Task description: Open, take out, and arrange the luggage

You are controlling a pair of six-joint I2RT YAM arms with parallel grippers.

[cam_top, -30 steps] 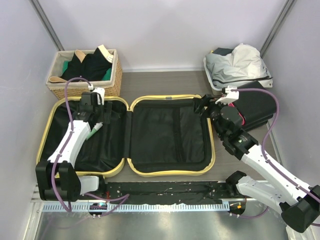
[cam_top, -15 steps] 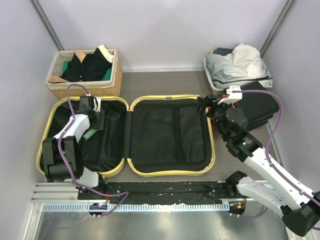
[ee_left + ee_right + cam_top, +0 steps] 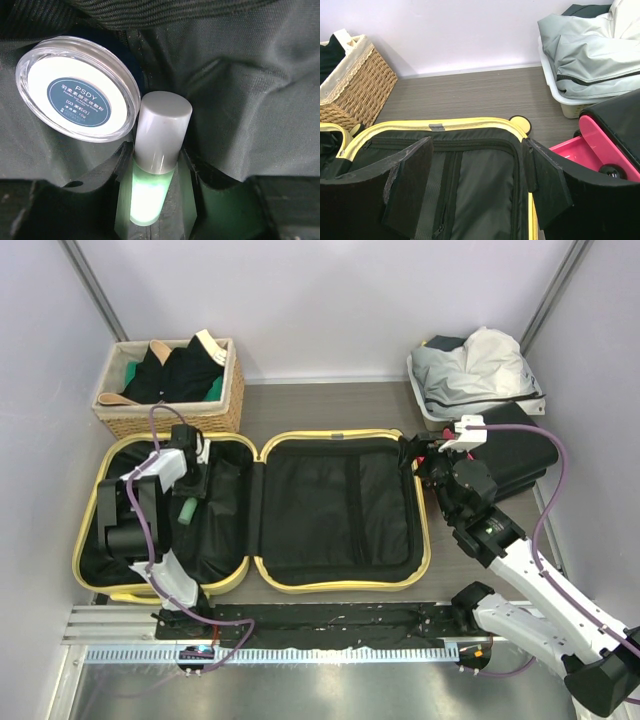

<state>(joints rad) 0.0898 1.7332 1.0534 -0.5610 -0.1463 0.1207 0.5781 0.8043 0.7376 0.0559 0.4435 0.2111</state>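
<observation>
The left fingers (image 3: 107, 172), wide apart a second ago, have clamped on a green bottle (image 3: 159, 145) in the 9 o'clock half of the luggage (image 3: 340, 586), which lies open mid-surface, so unpacking looks under way. A jar (image 3: 77, 90) touches the bottle's cap. The right fingers (image 3: 410, 175) hang released over the 3 o'clock rim, with a basket (image 3: 170, 418) at 11.
</observation>
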